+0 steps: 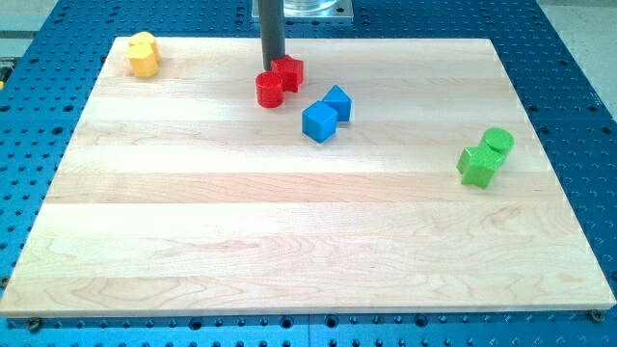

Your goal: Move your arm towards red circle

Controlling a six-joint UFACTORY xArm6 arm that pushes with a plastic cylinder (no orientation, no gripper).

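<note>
Rod's got no fingers to open or shut, and its tip point(274, 68) is already touching the red circle point(270, 90) near the frame's upper middle w/ another red block point(289, 71) right beside it, so imo any extra push prob knocks both toward the blue cubes point(326, 114).

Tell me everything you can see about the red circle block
The red circle is a short, glossy red cylinder standing upright near the top middle of the wooden board. A second red block touches its upper right side. My tip sits just behind it, at or very near its top edge. The blue blocks lie apart, to its right.
</note>
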